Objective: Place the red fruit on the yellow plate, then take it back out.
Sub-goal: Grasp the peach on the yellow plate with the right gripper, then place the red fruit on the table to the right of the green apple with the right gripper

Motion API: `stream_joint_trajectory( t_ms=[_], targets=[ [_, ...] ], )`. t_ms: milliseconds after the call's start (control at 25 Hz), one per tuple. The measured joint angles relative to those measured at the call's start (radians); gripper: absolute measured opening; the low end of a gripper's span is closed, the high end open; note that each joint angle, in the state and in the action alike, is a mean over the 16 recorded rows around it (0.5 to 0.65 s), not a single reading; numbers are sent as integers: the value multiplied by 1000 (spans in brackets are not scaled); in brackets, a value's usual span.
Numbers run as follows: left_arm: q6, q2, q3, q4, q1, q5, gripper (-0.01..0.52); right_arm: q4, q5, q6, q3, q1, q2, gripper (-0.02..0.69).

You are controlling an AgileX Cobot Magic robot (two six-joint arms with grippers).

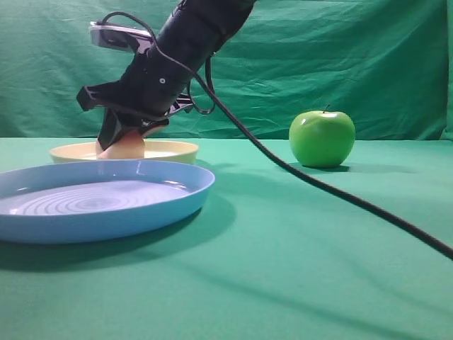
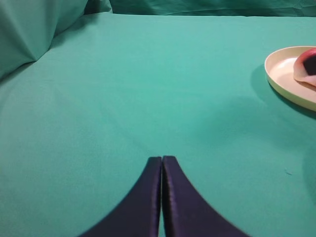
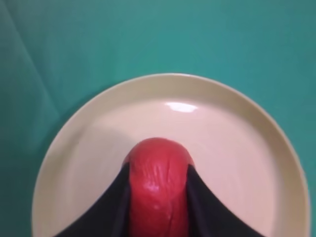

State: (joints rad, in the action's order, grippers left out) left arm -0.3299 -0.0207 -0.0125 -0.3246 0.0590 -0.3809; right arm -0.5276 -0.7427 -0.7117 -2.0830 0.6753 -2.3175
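The red fruit (image 3: pixel 159 190) is squeezed between my right gripper's (image 3: pixel 158 173) two dark fingers, right over the middle of the yellow plate (image 3: pixel 237 133). In the high view its pale peach underside (image 1: pixel 127 149) shows below the black fingers, down inside the yellow plate (image 1: pixel 173 150) at the back left; whether it rests on the plate I cannot tell. The left wrist view catches the fruit (image 2: pixel 305 67) and the plate (image 2: pixel 284 74) at its right edge. My left gripper (image 2: pixel 162 160) is shut and empty over bare green cloth, left of the plate.
A large light blue plate (image 1: pixel 177 202) with a ringed centre stands in front of the yellow one. A glossy green apple (image 1: pixel 322 138) stands at the back right. The right arm's black cable (image 1: pixel 340 195) trails across the cloth to the right edge.
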Motion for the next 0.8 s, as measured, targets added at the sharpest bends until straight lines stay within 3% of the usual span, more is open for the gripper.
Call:
stream_joint_trajectory(
  t_ms=[480,800],
  targets=[
    [0,0,0,0,0,0,0,160,-365,240,10,-129,367,178],
    [0,0,0,0,0,0,0,278,-465,370,185,-226,609,178]
  ],
)
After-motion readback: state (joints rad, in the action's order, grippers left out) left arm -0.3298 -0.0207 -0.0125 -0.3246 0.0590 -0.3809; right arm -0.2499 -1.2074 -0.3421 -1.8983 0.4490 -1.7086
